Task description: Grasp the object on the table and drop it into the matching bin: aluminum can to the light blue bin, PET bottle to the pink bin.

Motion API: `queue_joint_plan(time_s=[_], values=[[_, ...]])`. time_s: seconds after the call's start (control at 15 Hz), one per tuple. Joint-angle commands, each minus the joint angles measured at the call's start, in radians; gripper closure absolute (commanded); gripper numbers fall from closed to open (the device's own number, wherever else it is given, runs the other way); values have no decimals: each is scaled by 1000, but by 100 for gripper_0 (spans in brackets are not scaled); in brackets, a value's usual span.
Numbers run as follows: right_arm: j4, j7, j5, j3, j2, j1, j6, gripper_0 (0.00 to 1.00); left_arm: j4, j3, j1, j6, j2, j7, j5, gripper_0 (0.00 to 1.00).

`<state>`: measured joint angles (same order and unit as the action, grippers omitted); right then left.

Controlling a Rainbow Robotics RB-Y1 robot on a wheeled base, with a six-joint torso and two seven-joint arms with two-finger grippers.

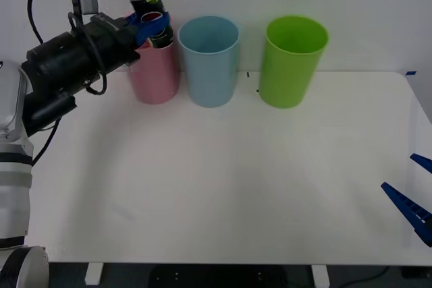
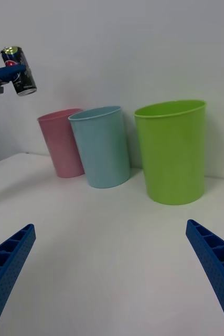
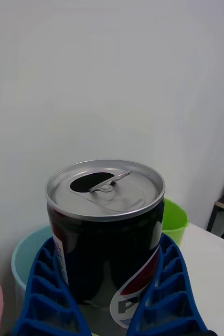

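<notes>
From the front, the left hand (image 1: 154, 26) is raised at the far left of the white counter (image 1: 223, 187), its ribbed blue fingers clamped around the can (image 1: 151, 13), which tilts slightly and hangs above the rim of the pink bin (image 1: 156, 75). Just to the hand's right stands the light blue bin (image 1: 209, 62), close beside the pink one, and past it, with a small gap, the green bin (image 1: 293, 62); all three are smooth plastic cups narrowing downward, standing in a row near the counter's far edge. The right hand (image 1: 413, 197) sits low at the counter's near right edge, fingers spread, with a wide bare stretch of counter between it and the bins. From the right wrist, the right hand's (image 2: 112, 278) two blue fingers stand far apart over open counter, the can (image 2: 18, 71) held high in the air beyond, above and outside the pink bin (image 2: 62, 144). From the left wrist, the can (image 3: 105, 231) fills the grip (image 3: 105, 310), silver lid opened, tab raised, dark glossy label between latticed fingers.
</notes>
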<state>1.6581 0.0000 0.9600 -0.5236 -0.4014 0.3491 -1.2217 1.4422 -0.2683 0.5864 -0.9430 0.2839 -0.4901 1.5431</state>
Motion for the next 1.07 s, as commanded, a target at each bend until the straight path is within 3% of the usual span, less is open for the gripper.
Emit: queue_joint_plan(time_s=[0.07,0.47,1.07], values=[[0,0,0,0,0,0,0,0,-143,3,128,7,0,2,55,100],[0,0,0,0,0,0,0,0,-356,69,309,164,-28,24,118,100],[0,0,0,0,0,0,0,0,-390,-25,378,424,-258,50,456,100]])
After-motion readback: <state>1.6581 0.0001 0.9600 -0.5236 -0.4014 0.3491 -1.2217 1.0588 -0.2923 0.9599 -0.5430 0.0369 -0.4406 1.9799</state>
